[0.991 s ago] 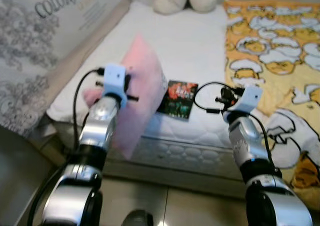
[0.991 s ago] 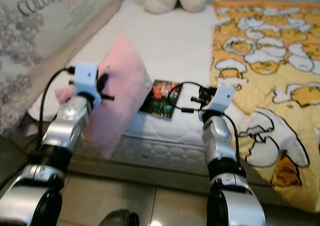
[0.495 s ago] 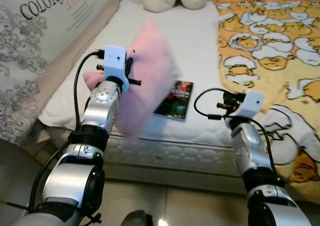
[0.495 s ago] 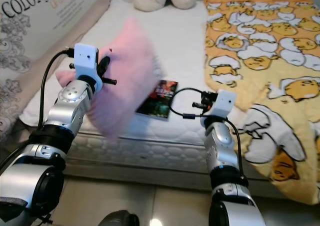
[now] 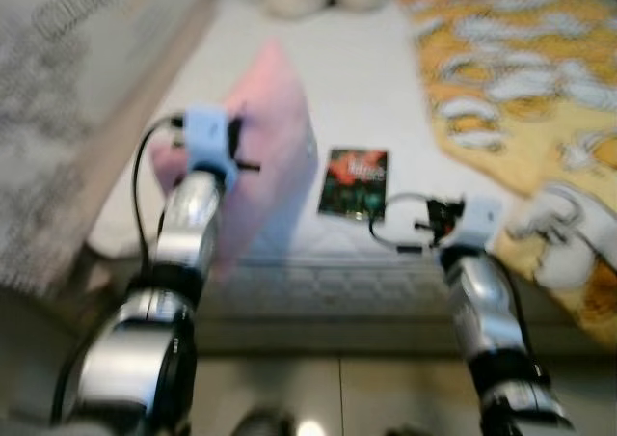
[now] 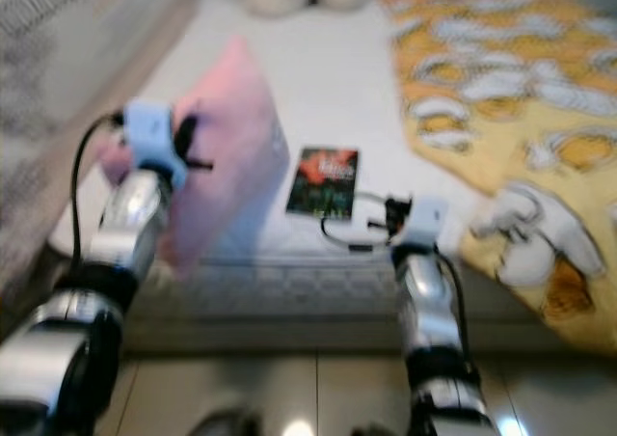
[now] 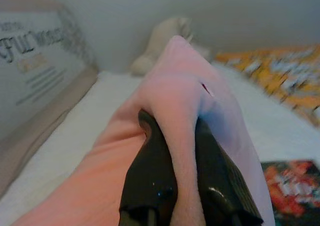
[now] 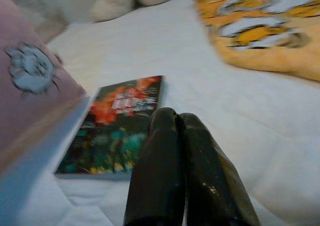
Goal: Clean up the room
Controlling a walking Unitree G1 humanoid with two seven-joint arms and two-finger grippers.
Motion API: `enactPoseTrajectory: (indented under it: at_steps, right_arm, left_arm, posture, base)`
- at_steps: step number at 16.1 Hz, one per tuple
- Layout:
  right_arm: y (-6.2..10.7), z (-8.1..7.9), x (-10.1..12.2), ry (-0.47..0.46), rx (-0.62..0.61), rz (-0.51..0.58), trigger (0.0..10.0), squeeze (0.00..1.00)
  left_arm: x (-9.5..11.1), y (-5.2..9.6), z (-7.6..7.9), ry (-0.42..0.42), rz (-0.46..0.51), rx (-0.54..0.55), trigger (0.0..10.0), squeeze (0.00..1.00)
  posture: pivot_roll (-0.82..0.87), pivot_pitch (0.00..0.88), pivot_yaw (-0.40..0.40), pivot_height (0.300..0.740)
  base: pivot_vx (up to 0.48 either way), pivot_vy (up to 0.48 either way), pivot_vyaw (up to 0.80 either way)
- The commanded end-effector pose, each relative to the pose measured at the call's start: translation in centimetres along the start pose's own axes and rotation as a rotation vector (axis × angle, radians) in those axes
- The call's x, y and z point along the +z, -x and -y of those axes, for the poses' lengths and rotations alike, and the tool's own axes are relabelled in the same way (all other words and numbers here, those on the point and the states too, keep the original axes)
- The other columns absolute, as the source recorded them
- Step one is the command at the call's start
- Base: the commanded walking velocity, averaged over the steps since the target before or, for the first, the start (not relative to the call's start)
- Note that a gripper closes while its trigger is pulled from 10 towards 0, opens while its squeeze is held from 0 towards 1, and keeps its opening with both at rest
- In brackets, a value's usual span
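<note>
Left gripper (image 7: 182, 151) fingers clamped on soft pink square pillow (image 5: 273, 147), held tilted above white bed mattress (image 5: 366, 79). Right gripper (image 8: 182, 136) fingers pressed together, empty, near dark glossy book (image 5: 354, 181).

Mostly blurred, little legible. On the pale headboard panel (image 7: 35, 61) beside the bed: large dark capitals, partly cut off, reading roughly "...FUL", with a second word too smeared to make out; smaller lines beneath, unreadable. On the book cover (image 8: 117, 123) lying on the white mattress (image 8: 165, 51): pale title lettering across the red part, too blurred to read.
</note>
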State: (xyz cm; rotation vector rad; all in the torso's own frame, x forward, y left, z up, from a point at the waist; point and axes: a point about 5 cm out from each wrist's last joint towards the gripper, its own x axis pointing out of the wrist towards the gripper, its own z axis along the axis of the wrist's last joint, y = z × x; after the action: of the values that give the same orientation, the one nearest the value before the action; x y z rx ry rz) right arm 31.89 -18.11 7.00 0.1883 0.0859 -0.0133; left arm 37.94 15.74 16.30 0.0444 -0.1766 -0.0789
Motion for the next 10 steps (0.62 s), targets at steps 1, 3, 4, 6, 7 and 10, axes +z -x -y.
enactPoseTrajectory:
  at_steps: [1, 3, 4, 6, 7, 10]
  right_arm:
    - [-0.3, -1.3, 0.8, 0.006, 0.037, 0.040, 10.0, 0.00]
    - [0.8, -1.3, 0.7, -0.004, 0.017, 0.055, 10.0, 0.00]
    - [1.4, -1.3, 0.8, -0.001, 0.004, 0.067, 10.0, 0.00]
    - [3.9, -1.8, 0.9, 0.071, 0.021, 0.111, 10.0, 0.00]
    - [5.0, -2.2, 1.2, 0.109, 0.048, 0.145, 10.0, 0.00]
    - [8.1, -2.3, 1.8, 0.260, 0.083, 0.267, 10.0, 0.00]
  left_arm:
    - [1.9, -0.2, -0.8, -0.006, 0.108, 0.034, 10.0, 0.00]
    - [2.5, 1.8, -0.4, 0.037, 0.154, 0.038, 10.0, 0.00]
    - [2.5, 3.0, -0.5, 0.049, 0.147, 0.036, 10.0, 0.00]
    - [1.1, 6.8, -0.8, 0.026, 0.112, 0.028, 10.0, 0.00]
    - [0.4, 8.3, -0.9, 0.009, 0.097, 0.015, 10.0, 0.00]
    - [-1.1, 12.2, -0.6, -0.063, 0.045, 0.015, 10.0, 0.00]
  posture:
    - [0.01, 0.000, 0.048, 0.740]
    - [0.01, 0.000, 0.045, 0.740]
    - [0.02, 0.000, 0.041, 0.740]
    - [0.03, 0.000, 0.022, 0.740]
    - [0.04, 0.000, 0.015, 0.740]
    - [0.05, 0.000, -0.011, 0.740]
  base:
    - [0.000, 0.000, 0.00]
    - [0.000, 0.000, 0.00]
    - [0.000, 0.000, 0.00]
    - [0.000, 0.000, 0.00]
    - [0.000, 0.000, 0.00]
    - [0.000, 0.000, 0.00]
